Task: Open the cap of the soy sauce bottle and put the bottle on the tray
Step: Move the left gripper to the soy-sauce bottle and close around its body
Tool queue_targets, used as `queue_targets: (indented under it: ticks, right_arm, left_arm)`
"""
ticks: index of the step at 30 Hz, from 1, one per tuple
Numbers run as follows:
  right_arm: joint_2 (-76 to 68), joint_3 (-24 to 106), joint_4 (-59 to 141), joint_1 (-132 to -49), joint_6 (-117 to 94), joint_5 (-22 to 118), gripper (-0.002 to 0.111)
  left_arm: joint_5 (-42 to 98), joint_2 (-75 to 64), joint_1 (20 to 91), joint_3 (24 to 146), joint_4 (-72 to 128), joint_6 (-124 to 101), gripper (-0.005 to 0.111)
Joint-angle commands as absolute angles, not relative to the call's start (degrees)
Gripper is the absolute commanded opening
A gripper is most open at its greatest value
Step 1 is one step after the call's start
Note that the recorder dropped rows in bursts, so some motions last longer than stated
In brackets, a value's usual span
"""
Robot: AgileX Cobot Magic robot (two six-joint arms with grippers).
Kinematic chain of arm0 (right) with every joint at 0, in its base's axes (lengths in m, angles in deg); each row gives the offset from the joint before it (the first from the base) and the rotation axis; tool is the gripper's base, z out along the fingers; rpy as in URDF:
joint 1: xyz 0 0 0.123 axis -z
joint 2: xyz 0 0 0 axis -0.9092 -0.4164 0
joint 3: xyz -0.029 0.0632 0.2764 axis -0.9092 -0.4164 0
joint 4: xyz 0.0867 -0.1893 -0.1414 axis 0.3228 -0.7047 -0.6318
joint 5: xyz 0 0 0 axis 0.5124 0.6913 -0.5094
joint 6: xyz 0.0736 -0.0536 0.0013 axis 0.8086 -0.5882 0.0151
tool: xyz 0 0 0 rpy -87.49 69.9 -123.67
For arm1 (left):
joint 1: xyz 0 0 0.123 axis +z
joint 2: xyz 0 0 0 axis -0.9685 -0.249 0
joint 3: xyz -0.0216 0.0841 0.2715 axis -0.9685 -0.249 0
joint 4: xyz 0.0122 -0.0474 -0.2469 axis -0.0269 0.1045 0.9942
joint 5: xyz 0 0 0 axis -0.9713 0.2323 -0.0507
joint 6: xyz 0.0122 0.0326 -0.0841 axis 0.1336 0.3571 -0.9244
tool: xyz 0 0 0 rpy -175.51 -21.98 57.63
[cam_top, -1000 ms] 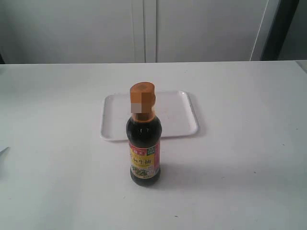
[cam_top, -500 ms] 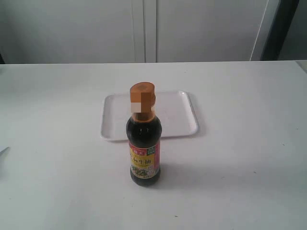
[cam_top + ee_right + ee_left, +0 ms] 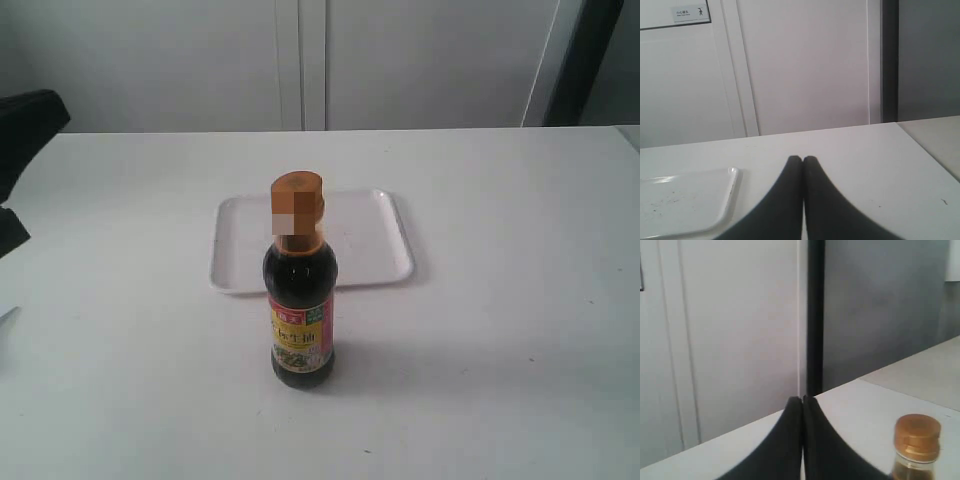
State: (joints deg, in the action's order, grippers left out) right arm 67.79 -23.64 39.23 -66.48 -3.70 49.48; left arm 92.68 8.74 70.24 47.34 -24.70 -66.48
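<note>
The soy sauce bottle (image 3: 300, 315) stands upright on the white table, in front of the tray (image 3: 375, 255). Its orange-brown cap (image 3: 297, 203) is down over the neck. The left wrist view catches the cap (image 3: 917, 434) off to one side of my left gripper (image 3: 802, 400), whose black fingers are pressed together and hold nothing. A dark part of the left arm (image 3: 25, 125) shows at the far left edge of the exterior view. My right gripper (image 3: 802, 160) is shut and empty, well above the table, with a corner of the tray (image 3: 687, 200) beside it.
White cabinet doors (image 3: 300, 60) stand behind the table. A dark vertical post (image 3: 585, 60) rises at the back right. The white table (image 3: 500, 330) stretches bare around the bottle and tray.
A dark part of the left arm has come into the exterior view at the far left edge. The bottle and tray have not moved.
</note>
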Motion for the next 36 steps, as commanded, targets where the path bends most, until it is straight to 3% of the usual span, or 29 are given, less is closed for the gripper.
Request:
queue_targets:
  ticks: [1, 6, 11, 13, 16, 21, 24, 36]
  right_arm:
    - [68.1, -23.9, 39.1, -66.5, -4.3, 48.6, 0.000]
    - [68.1, -23.9, 39.1, -66.5, -4.3, 48.6, 0.000]
    - [68.1, -23.9, 39.1, -66.5, -4.3, 48.6, 0.000]
    - [68.1, -23.9, 39.1, -66.5, -4.3, 48.6, 0.000]
    - [68.1, -23.9, 39.1, -66.5, -4.3, 48.6, 0.000]
    - [68.1, -23.9, 39.1, -66.5, -4.3, 48.6, 0.000]
    - [68.1, -23.9, 39.1, -66.5, -4.3, 48.6, 0.000]
    - [68.1, -23.9, 39.1, -66.5, -4.3, 48.6, 0.000]
  left_arm:
    - [97.7, 5.5, 70.3, 49.0, -28.8, -68.0, 0.000]
    - [97.7, 2.0, 69.7, 52.1, -34.3, -71.7, 0.000]
    - [97.7, -1.0, 64.5, 54.1, -35.5, -70.7, 0.000]
    - [97.7, -2.0, 62.3, 54.6, -35.6, -69.6, 0.005]
    - [97.7, -3.2, 59.0, 55.0, -36.2, -68.3, 0.027]
    - [97.7, -3.6, 57.4, 56.4, -36.3, -69.6, 0.081]
    - [97.7, -3.6, 56.1, 57.1, -36.1, -70.3, 0.100]
    - [97.7, -9.7, 55.5, 57.1, -32.4, -63.8, 0.101]
